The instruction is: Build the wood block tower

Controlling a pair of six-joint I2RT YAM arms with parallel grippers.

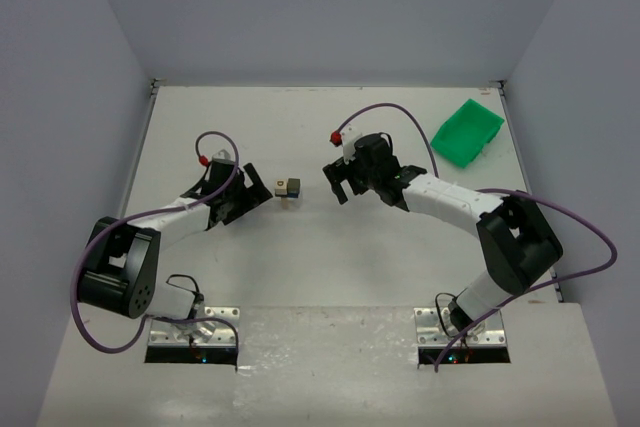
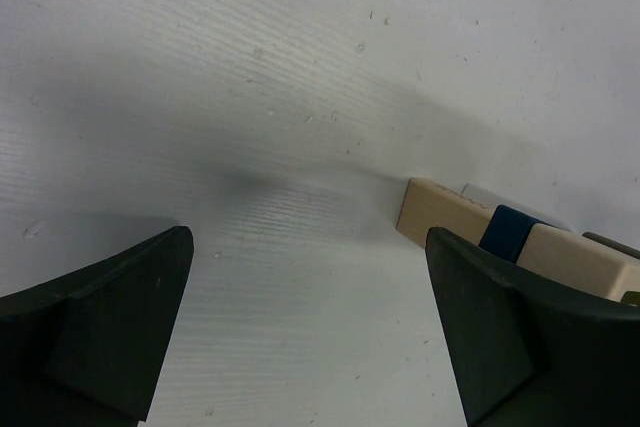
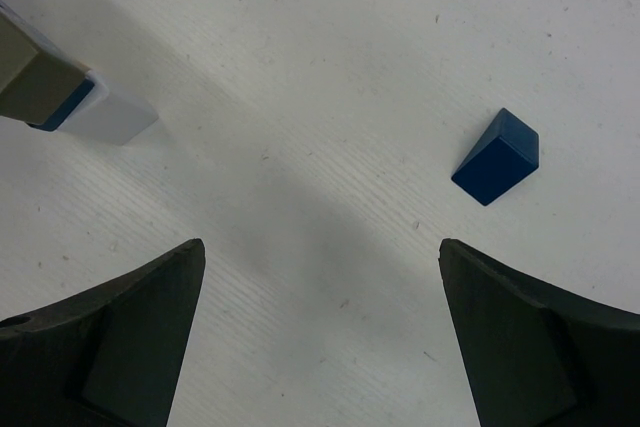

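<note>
Presently the wood block tower stands at mid-tabletop, between the two hands. Left hand sits just beside it, jaws spread, holding nothing. Right hand is likewise spread and empty, above a loose blue wedge block. Green bin lies well apart.

Left arm and right arm: white links, bulky black joints, a looping purple cable and red connector behind the tool; fingers are matte black wedges
</note>
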